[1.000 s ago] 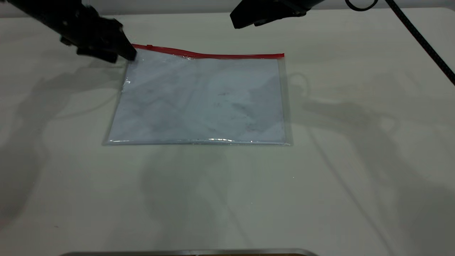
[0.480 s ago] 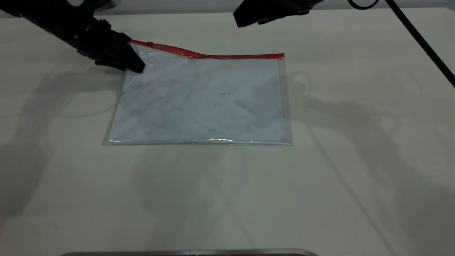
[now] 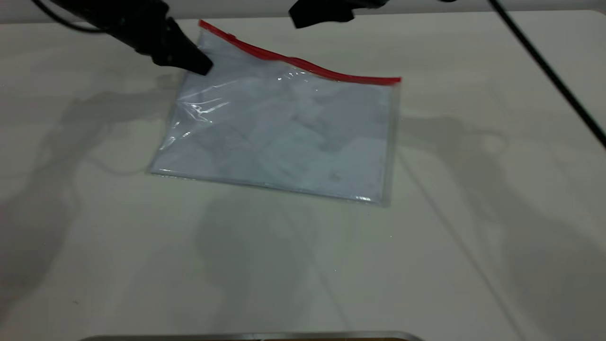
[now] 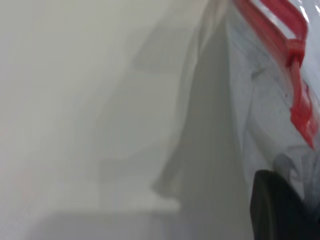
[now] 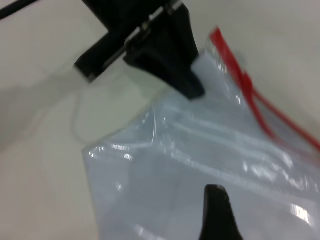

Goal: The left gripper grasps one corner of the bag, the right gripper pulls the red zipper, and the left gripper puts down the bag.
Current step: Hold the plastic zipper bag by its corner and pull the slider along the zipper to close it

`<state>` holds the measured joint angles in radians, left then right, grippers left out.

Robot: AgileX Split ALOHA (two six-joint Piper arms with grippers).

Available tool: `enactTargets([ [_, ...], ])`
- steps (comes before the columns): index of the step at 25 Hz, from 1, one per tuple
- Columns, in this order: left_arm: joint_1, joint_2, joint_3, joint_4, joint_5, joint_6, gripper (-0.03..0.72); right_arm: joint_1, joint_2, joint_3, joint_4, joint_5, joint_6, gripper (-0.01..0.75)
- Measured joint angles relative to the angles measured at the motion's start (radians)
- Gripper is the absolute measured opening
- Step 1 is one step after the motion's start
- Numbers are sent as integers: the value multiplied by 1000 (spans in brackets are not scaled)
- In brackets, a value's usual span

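Exterior view first: we see the table as a plain pale surface taking up nearly everything, crossed by soft shadows of the two arms, with a light wall strip along the far edge and a thin metal rim at the near edge. On it lies the bag, and it has changed most. Half a second ago it lay almost flat and square to us; now its far-left part is raised, the plastic is creased near the lift, and the whole bag has swung so that its near edge runs at a slant. The zipper now climbs steeply toward the corner instead of lying level.

We judge the first step done: the left gripper is clamped on the bag just below that corner and has carried it upward. The right gripper has shifted leftward above the zipper, not touching it; we cannot tell how its claw stands. The slider sits close to the held corner, so we expect the pull to start there.
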<state>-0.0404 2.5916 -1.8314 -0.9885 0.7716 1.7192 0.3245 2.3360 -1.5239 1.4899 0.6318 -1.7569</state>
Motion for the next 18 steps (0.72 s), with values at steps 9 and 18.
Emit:
enactTargets([
  [9,-56,0,0,-23,25,279,53,35,173,-207,83,44,-12,535],
  [18,-66,0,0,-80,34,328,53,55,248,-215,188,51,-27,535],
])
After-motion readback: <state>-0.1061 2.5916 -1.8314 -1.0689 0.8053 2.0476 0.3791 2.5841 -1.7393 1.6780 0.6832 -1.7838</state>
